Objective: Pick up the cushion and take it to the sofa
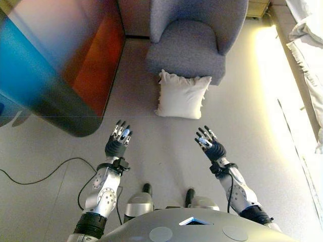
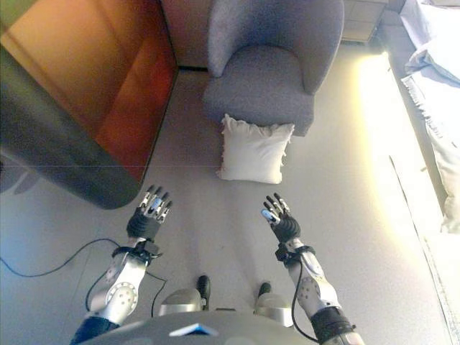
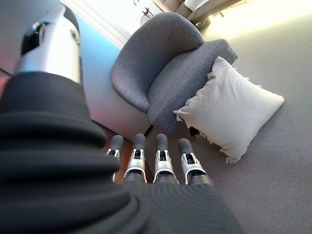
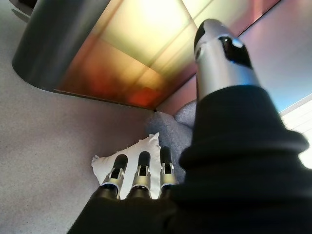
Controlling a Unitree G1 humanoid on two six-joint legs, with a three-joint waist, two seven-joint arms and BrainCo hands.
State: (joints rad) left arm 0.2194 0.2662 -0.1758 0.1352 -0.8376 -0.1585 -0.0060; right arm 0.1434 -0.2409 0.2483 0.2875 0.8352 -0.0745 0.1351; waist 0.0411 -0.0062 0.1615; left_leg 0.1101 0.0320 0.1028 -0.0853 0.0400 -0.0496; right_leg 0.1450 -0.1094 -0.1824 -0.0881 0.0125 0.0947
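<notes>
Ahead, on the grey carpeted floor [image 1: 166,146], a white cushion [image 1: 182,96] stands on its lower edge, leaning against the front of a grey upholstered armchair [image 1: 194,35]. Its frilled top corners touch the seat's front edge, and its face tilts back toward the chair. Neither hand touches it.

To the robot's left of the armchair stands a large piece of furniture [image 1: 65,55] with a glossy reddish-brown side and a dark rounded corner; its near corner reaches out over the floor close to the left hand. A narrow strip of carpet runs between it and the armchair. On the far right, white fabric [image 1: 308,30] hangs along a brightly lit strip of floor, well apart from the cushion. The carpet between the hands and the cushion is open floor.

The left hand [image 1: 119,137] is raised in front of the body, fingers straight and loosely spread, pointing toward the cushion and holding nothing. The right hand [image 1: 208,142] mirrors it on the other side, fingers also extended and relaxed, empty. Both hands sit short of the cushion, one to each side of its line, the forearms angled slightly inward. In the left wrist view the fingertips [image 3: 161,144] point at the chair's base beside the cushion.
</notes>
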